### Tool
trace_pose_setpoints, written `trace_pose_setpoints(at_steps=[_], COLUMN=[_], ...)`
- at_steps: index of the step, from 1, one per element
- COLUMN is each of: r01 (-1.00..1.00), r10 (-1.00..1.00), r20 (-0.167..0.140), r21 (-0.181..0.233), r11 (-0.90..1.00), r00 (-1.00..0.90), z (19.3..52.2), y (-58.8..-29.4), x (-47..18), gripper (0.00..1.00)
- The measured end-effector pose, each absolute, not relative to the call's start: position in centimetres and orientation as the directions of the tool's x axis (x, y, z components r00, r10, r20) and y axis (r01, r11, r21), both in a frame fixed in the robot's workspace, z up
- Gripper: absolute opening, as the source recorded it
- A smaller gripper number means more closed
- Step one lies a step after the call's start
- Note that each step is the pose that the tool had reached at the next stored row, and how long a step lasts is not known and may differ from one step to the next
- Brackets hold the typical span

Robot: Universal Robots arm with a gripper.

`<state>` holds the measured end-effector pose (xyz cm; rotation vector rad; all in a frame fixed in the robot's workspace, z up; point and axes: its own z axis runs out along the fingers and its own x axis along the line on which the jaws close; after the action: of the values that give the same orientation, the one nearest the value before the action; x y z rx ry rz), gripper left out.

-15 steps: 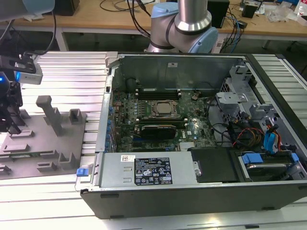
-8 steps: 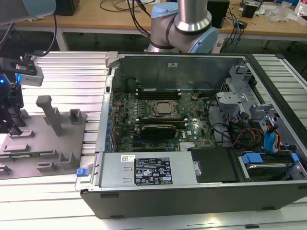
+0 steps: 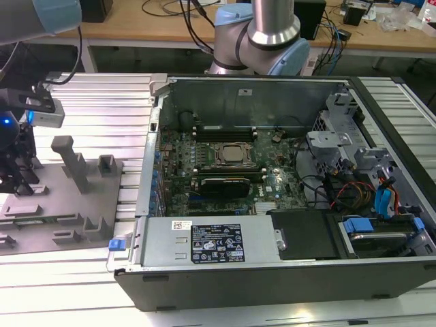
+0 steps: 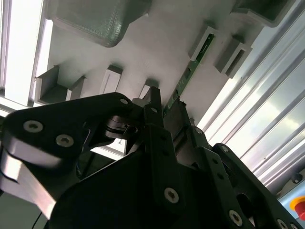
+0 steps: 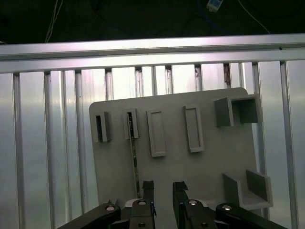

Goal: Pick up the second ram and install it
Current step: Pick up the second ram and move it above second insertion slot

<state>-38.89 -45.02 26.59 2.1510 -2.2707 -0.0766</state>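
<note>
The second ram (image 5: 134, 157) is a thin green stick standing on edge in a slot of the grey fixture plate (image 5: 209, 162). It also shows in the second wrist view as the ram (image 4: 191, 69), running between two grey blocks. My gripper (image 5: 163, 188) hangs open just above the plate at the stick's near end. In the first wrist view the stick lies beside one finger (image 5: 147, 191), and bare plate shows in the gap between the fingers. In the exterior view the gripper (image 3: 18, 182) is at the far left over the plate (image 3: 65, 204).
The open computer case (image 3: 272, 259) fills the exterior view's right, with the motherboard (image 3: 225, 170) and its black memory slots (image 3: 225, 129) inside. Tall grey blocks (image 3: 71, 160) rise from the fixture plate. A ribbed aluminium table (image 3: 102, 102) lies under everything.
</note>
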Motion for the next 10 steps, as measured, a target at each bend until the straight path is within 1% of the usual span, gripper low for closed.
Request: trace_pose_setpoints(at_steps=[10], r01=[-0.998], r10=[-0.998], r20=[-0.024], r21=[0.044], r11=[0.053], r00=[-0.054], z=[25.0], y=[-46.7], x=[-39.2], gripper=[0.30])
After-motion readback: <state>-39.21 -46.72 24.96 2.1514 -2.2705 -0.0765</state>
